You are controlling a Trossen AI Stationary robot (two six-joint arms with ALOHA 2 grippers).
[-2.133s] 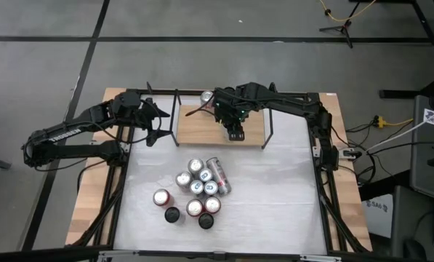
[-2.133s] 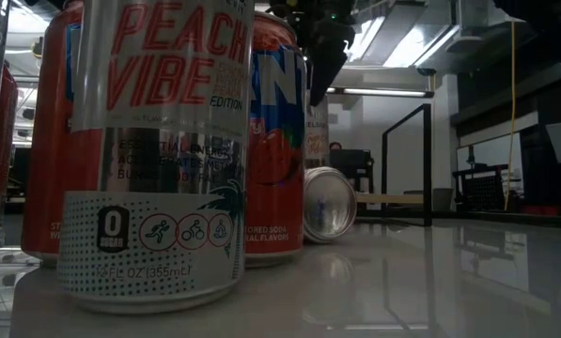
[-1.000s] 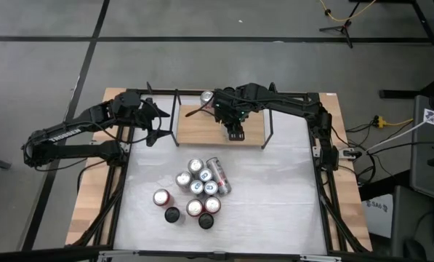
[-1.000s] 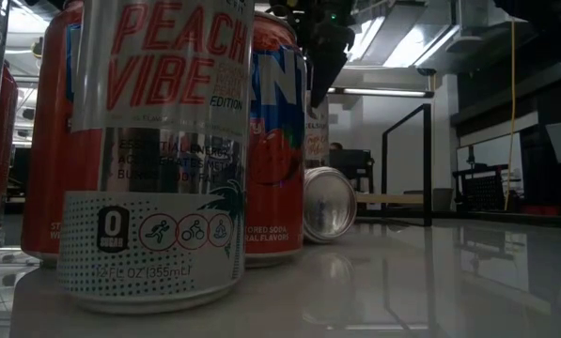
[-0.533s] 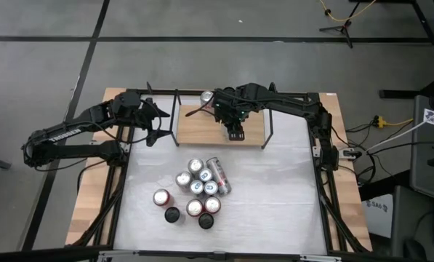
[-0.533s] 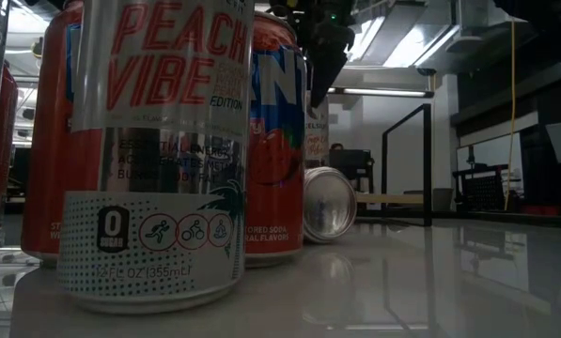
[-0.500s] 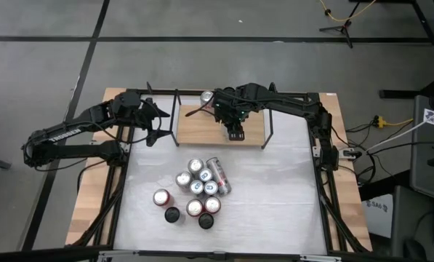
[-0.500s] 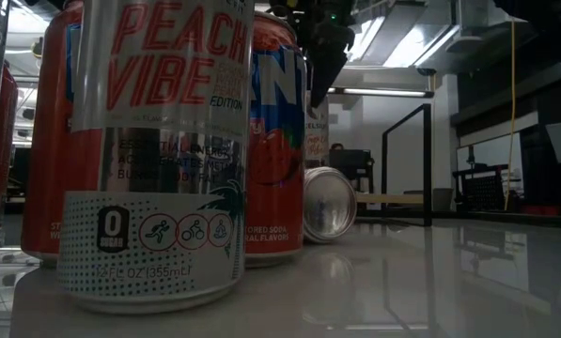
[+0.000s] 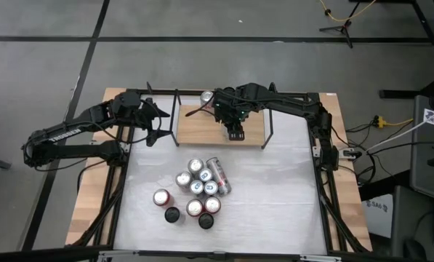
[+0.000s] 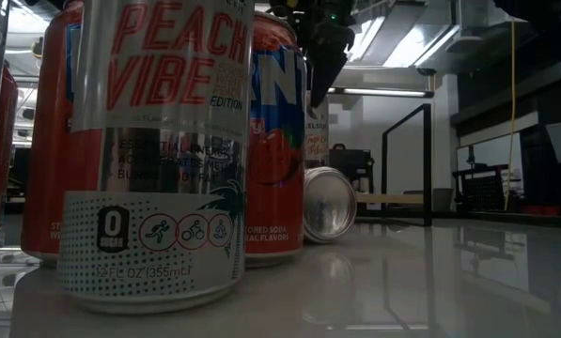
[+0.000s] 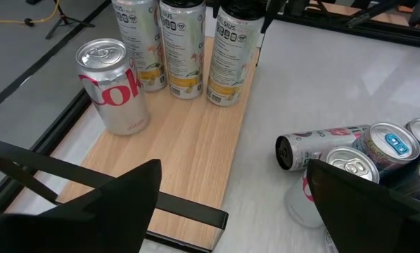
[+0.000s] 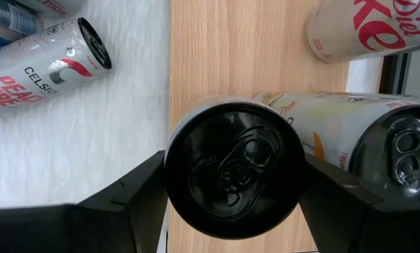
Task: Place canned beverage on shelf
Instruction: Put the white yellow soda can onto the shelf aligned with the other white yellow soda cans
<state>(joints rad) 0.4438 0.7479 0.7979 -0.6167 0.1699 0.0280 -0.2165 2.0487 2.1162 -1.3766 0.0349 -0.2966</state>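
The shelf (image 9: pixel 202 131) is a light-wood board with black rod uprights at the table's far side. On it stand a Diet Coke can (image 11: pixel 115 84) and three tall slim cans in a row. My right gripper (image 9: pixel 235 129) hangs over the board, shut on the black-topped can (image 12: pixel 234 169) at the row's end (image 11: pixel 231 53). My left gripper (image 11: pixel 248 211) hovers open to the left of the shelf (image 9: pixel 155 124), with nothing between its fingers. My right gripper pinches the black-topped can between its two fingers (image 12: pixel 136 200), one on each side of the can's upper wall (image 12: pixel 173 184). The fingers come from above, pointing steeply down. The can stands upright, its base on the shelf board near the board's front edge (image 11: pixel 224 98).
A cluster of several upright cans (image 9: pixel 195 191) and one can lying on its side (image 9: pixel 218 175) sits in the middle of the white tabletop. Black frame rails (image 9: pixel 326 182) run along the table's sides. In the low view the near cans (image 10: pixel 163 150) fill the left.
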